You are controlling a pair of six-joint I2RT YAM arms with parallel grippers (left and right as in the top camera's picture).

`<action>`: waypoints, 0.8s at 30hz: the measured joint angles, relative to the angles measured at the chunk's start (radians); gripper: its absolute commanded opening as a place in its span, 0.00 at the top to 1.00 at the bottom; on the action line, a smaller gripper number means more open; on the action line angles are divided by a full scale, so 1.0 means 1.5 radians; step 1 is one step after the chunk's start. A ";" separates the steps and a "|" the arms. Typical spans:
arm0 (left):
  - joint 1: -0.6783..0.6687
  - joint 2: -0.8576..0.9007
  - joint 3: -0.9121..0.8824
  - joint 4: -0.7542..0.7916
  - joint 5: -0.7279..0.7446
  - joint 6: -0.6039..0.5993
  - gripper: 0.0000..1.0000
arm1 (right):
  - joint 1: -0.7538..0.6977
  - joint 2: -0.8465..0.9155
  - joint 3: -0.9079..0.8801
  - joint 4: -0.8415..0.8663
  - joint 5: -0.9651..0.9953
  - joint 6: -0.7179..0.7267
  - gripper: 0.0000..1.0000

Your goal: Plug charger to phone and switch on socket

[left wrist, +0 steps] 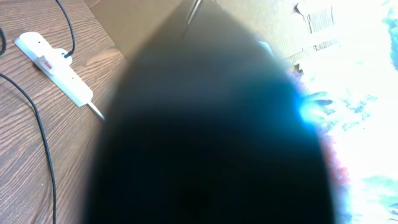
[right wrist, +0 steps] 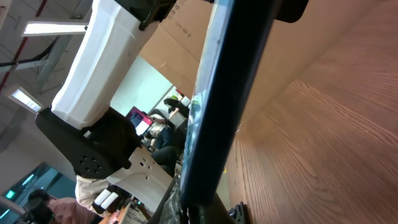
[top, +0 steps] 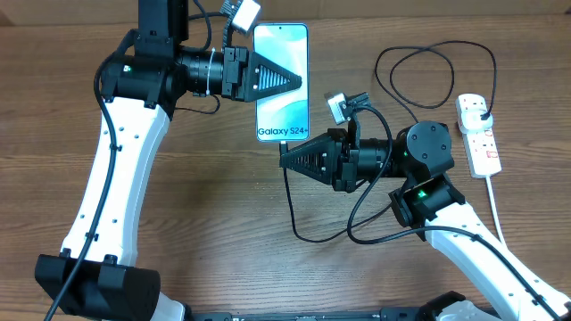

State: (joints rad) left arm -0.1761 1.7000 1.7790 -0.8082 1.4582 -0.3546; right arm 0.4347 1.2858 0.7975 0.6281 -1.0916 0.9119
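The phone shows its cyan "Galaxy S24+" screen at the top centre of the overhead view. My left gripper reaches in from the left and is shut on it. In the left wrist view the phone is a dark blur. In the right wrist view it runs edge-on. My right gripper sits just below the phone's bottom end, shut on the charger's connector there. The black charger cable loops under the right arm to its plug in the white socket strip. The strip also shows in the left wrist view.
The strip's thick white cord runs down the right side of the table. A wide loop of black cable lies at the back right. A cardboard box stands behind the table.
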 measured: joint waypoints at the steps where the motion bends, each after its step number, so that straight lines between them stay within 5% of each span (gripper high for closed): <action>1: 0.000 0.000 0.000 -0.003 -0.002 0.002 0.96 | 0.000 0.000 0.000 0.000 0.001 0.000 0.96; 24: -0.015 0.000 0.003 -0.074 -0.074 0.087 0.96 | -0.002 0.001 -0.014 -0.025 0.014 0.035 0.96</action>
State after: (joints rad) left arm -0.1989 1.7000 1.7832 -0.9195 1.3468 -0.2241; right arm 0.4316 1.2877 0.7757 0.5900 -1.0710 0.9649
